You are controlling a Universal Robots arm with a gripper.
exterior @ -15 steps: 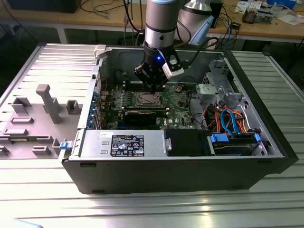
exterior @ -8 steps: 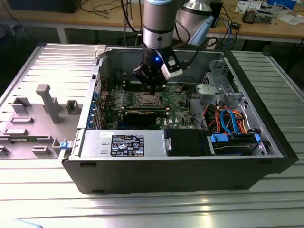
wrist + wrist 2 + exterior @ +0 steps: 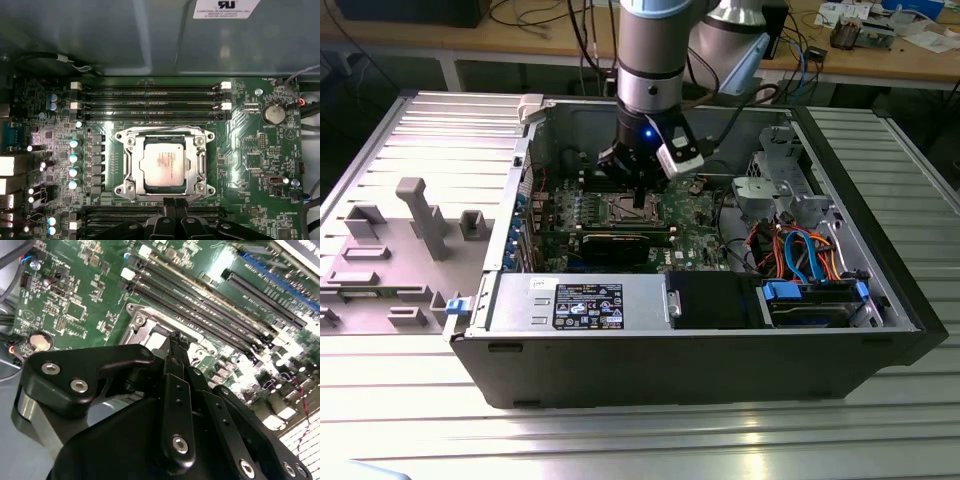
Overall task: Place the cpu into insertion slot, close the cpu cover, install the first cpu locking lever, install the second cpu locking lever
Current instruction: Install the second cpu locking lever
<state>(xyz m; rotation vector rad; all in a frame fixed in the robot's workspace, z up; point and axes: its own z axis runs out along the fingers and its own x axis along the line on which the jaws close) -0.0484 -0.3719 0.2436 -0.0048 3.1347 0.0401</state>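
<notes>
Gripper (image 3: 176, 204) fingers pressed together, narrow, nothing held; tips sit right at the edge of the cpu cover (image 3: 131, 165), at the socket's side facing the lower memory slots (image 3: 125, 215). The cpu (image 3: 162, 163), dull silver-grey flat square, lies seated in the insertion slot (image 3: 165, 190), w/ the thin silver frame plate down around it (contact btwn tips and frame can't be told). Green motherboard (image 3: 250, 165) w/ shiny caps, long black memory slots flank the socket both sides; little room. In the exterior view the arm (image 3: 648, 60) reaches straight down into the open grey computer case (image 3: 720, 350).
</notes>
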